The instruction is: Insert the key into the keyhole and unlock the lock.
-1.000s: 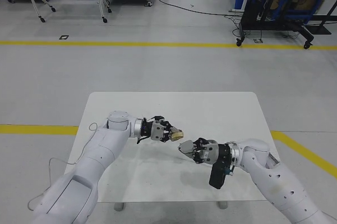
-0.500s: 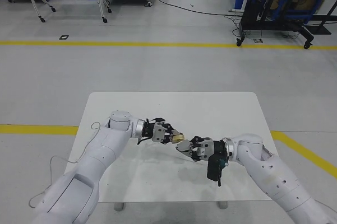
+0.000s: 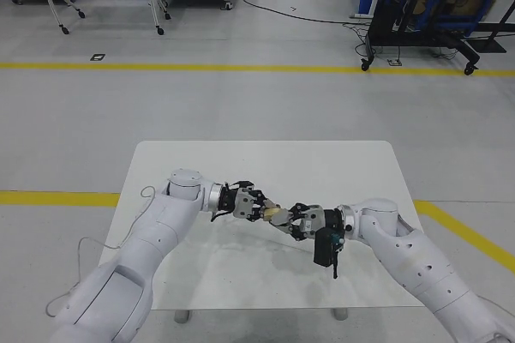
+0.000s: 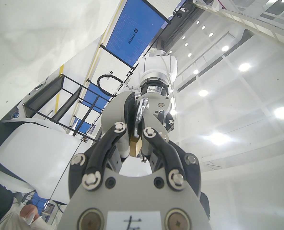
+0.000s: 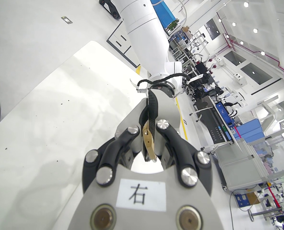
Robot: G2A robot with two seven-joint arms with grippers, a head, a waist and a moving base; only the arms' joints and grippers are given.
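Both grippers hover tip to tip over the middle of the white table (image 3: 351, 171). My left gripper (image 3: 250, 204) is shut on a small brass padlock (image 3: 271, 208), whose body (image 4: 135, 144) sits between the fingers with a silver loop beyond it. My right gripper (image 3: 293, 219) is shut on a flat tan key (image 5: 148, 142) pointed at the lock. In the top view key and lock meet at one spot. The fingers hide whether the key sits in the keyhole.
The tabletop (image 5: 60, 111) under both arms is bare white, with its front edge close below the right forearm (image 3: 394, 249). Grey floor with yellow lines surrounds the table.
My right gripper has moved left with the key until it meets the lock, its wrist rolling on the way. The left gripper has shifted slightly to the right.
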